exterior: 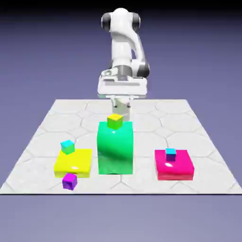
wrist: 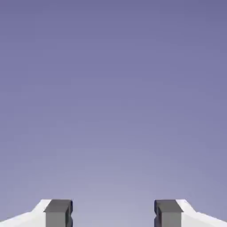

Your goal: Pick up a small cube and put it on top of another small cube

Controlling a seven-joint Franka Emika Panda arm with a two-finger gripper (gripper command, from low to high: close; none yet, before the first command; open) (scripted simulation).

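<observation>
One purple cube [exterior: 70, 181], lower left of the frame, on the table [exterior: 142, 142] just beside the near side of the yellow block. One yellow block [exterior: 73, 163], lower left; a cyan-green cube [exterior: 68, 147] appears at its far edge, whether on it or behind it cannot be told. One green block [exterior: 115, 149], centre, the tallest, curved in front; a yellow-green cube [exterior: 115, 121] shows at its top edge. One magenta block [exterior: 174, 165], lower right, with a blue-cyan cube [exterior: 170, 154] at its far part. One white arm [exterior: 122, 47], upper middle. One gripper [exterior: 122, 105], below it in the frame, fingers wide apart, nothing between them; the hand view shows only plain blue-violet backdrop [wrist: 113, 111] beyond the tips.
</observation>
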